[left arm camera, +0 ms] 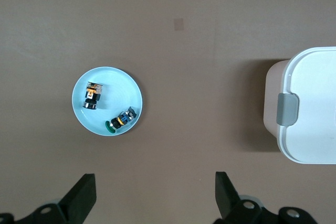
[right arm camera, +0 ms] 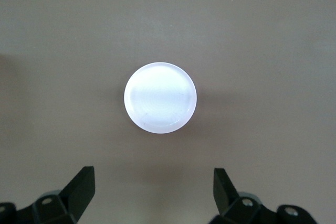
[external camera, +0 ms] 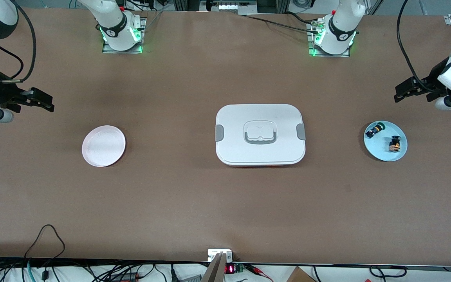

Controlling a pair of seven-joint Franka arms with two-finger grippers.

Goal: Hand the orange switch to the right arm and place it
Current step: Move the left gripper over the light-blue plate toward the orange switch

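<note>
The orange switch (external camera: 395, 144) lies on a light blue plate (external camera: 382, 152) at the left arm's end of the table, beside a black switch with a green cap (external camera: 375, 130). In the left wrist view the orange switch (left arm camera: 93, 96) and the green-capped switch (left arm camera: 122, 119) lie on the plate (left arm camera: 118, 83). My left gripper (external camera: 399, 94) is open and empty, up over bare table by that plate; it also shows in the left wrist view (left arm camera: 156, 192). My right gripper (external camera: 47, 102) is open and empty over bare table by a white plate (external camera: 103, 145); it also shows in its wrist view (right arm camera: 155, 190).
A white lidded box (external camera: 260, 134) with grey clips stands at the table's middle, between the two plates, and its edge shows in the left wrist view (left arm camera: 310, 114). The white plate (right arm camera: 160, 98) holds nothing. Cables lie along the table's near edge.
</note>
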